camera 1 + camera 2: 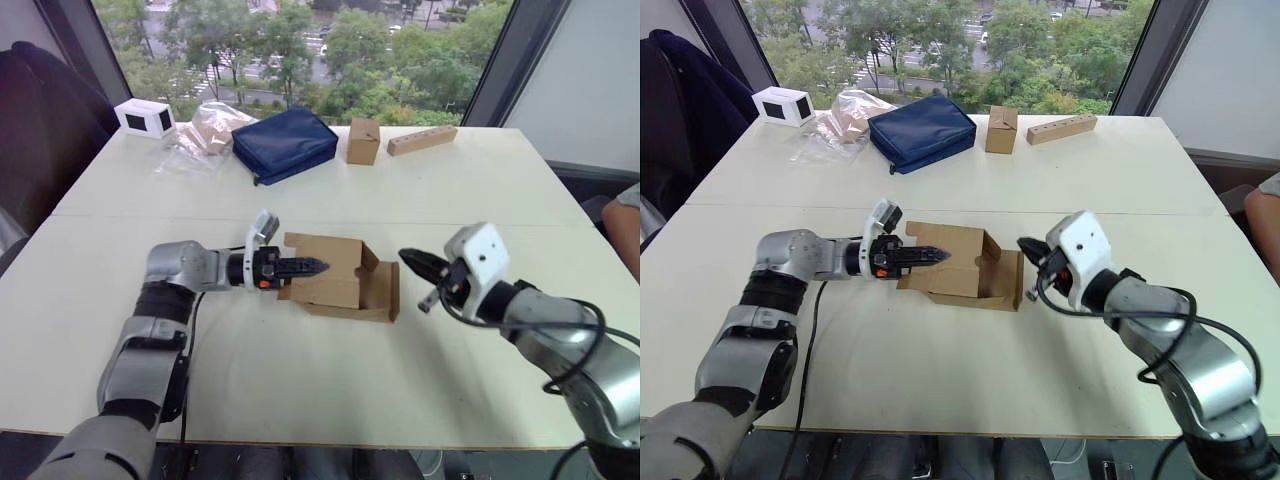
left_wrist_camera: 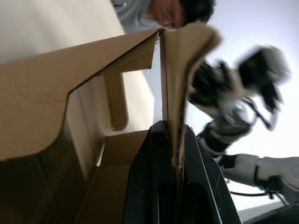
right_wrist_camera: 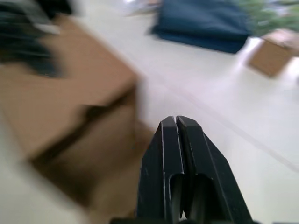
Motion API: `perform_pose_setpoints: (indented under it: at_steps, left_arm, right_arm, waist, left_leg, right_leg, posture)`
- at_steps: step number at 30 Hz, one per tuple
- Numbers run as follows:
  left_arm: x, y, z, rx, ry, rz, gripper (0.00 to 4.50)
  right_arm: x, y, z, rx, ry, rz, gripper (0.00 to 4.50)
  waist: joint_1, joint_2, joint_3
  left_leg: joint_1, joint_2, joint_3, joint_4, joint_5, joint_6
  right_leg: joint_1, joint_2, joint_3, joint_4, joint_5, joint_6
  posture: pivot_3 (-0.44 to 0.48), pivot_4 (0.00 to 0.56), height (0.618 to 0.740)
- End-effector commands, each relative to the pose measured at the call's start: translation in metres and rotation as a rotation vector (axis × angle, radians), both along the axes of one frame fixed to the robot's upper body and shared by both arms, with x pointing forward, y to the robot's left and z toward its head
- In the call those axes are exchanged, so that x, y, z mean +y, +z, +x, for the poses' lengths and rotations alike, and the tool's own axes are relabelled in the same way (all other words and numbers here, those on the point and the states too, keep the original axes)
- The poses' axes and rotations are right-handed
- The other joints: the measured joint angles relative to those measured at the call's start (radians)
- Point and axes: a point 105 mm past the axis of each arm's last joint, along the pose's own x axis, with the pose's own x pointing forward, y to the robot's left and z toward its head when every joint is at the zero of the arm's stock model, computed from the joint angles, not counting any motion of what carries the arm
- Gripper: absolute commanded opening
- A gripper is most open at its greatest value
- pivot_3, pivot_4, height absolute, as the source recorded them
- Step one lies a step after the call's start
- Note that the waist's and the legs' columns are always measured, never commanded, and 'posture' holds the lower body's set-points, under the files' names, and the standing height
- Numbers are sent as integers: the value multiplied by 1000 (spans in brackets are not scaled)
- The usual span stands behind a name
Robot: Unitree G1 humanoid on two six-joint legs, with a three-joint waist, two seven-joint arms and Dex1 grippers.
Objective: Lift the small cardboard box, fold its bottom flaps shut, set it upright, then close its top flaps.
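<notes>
The small cardboard box [image 1: 340,275] is held up on its side above the middle of the white table [image 1: 330,190], plain brown, its open end and flaps facing right. My left gripper [image 1: 305,267] reaches in from the left and is shut on a flap edge [image 2: 180,93] of the box, the cardboard pinched between its black fingers [image 2: 149,186]. My right gripper [image 1: 412,261] hovers just right of the box's open flaps, a small gap away, fingers [image 3: 180,140] pressed together with nothing between them.
At the table's far side lie a dark blue pouch [image 1: 284,143], a taller narrow brown carton [image 1: 362,140], a wooden block with holes [image 1: 422,139], a clear plastic bag [image 1: 205,133] and a white box with a black window [image 1: 145,117]. A person [image 2: 163,11] sits at the right edge.
</notes>
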Motion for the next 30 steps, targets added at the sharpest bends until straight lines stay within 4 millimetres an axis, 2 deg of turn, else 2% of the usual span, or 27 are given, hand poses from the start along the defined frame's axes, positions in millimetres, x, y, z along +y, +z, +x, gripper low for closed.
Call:
perform_pose_setpoints:
  at_steps: [1, 3, 10, 14, 17, 23, 25, 30]
  left_arm:
    - [4, 16, -10, -29, 5, -41, 36]
    - [4, 18, -13, -31, 12, -42, 36]
    - [8, 13, -15, -33, 57, -51, 36]
    - [12, 5, -18, -27, 69, -56, 36]
    - [14, 0, -21, -29, 71, -56, 36]
    - [16, -7, -20, -36, 94, -56, 36]
    - [17, -10, -20, -40, 103, -55, 36]
    - [25, -9, -15, -58, 138, -70, 36]
  right_arm:
    - [10, 7, 8, -71, 22, -6, 0]
    - [15, 6, 10, -73, 41, -6, 0]
    - [62, -4, -2, -39, 264, -10, 0]
    - [77, -4, -5, -39, 325, -7, 0]
    - [81, -1, -3, -48, 338, -3, 0]
    - [77, 1, -1, -51, 343, -14, 0]
    - [69, 3, 0, -56, 322, -24, 0]
    - [34, 14, -2, -58, 230, -14, 0]
  waist:
    - [3, 0, 0]
    - [3, 0, 0]
    - [0, 0, 0]
    - [-1, 0, 0]
    - [-1, 0, 0]
    - [2, 0, 0]
    - [1, 0, 0]
    - [5, 0, 0]
  left_leg:
    - [0, 0, 0, 0, 0, 0]
    - [0, 0, 0, 0, 0, 0]
    - [0, 0, 0, 0, 1, -1]
    - [0, 0, 0, 0, 1, -2]
    - [0, 0, 0, 0, 1, -2]
    - [0, -1, 0, 0, 1, -2]
    - [0, -1, 0, 0, 1, -2]
    - [0, -1, 0, 0, 1, -2]
  right_leg:
    - [0, 0, 0, 0, 0, 0]
    - [0, 0, 0, 0, 0, 0]
    - [0, 0, 1, 0, 0, 0]
    - [0, 0, 1, 1, 0, 0]
    - [0, 0, 1, 1, 0, 0]
    - [0, 0, 1, 0, 0, 0]
    - [0, 0, 1, 0, 0, 0]
    - [0, 0, 1, 0, 0, 0]
  posture:
    - [0, 150, 740]
    - [0, 150, 740]
    - [0, 150, 740]
    - [0, 150, 740]
    - [0, 150, 740]
    - [0, 150, 740]
    - [0, 150, 740]
    - [0, 150, 740]
